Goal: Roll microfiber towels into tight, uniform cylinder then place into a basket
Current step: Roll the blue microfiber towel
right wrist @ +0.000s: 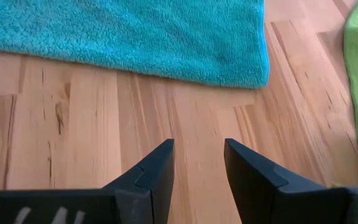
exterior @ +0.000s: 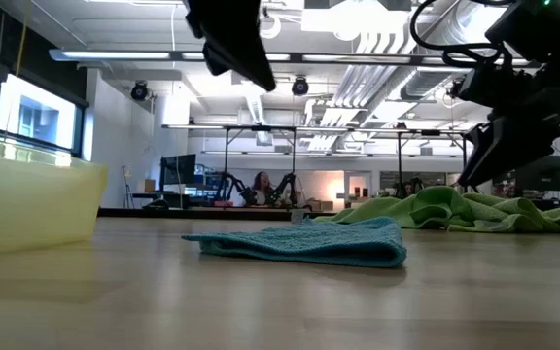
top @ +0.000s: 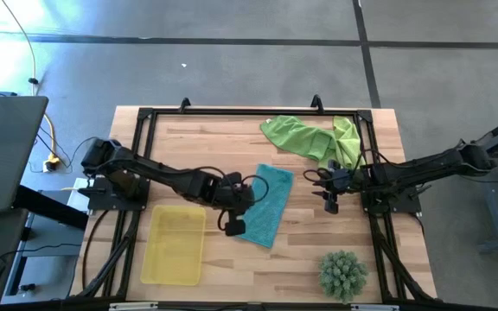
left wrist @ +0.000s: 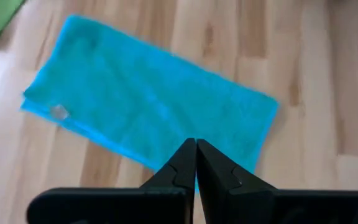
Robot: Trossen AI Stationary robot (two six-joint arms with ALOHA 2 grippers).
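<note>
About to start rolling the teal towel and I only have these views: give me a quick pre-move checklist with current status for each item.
1. Teal towel lies flat and folded on the table, not bunched: ok.
2. Left gripper is shut and empty, hovering over the towel's near edge: ok, but open it before any pinch.
3. Right gripper is open, holds nothing, and is over bare wood short of the towel: ok.
4. Green towels lie crumpled in a heap apart from the teal one: ok for this roll, not ok for theirs.
5. Basket is empty and beside the towel: ok.
6. Spiky plant is well away from both arms: ok.
</note>
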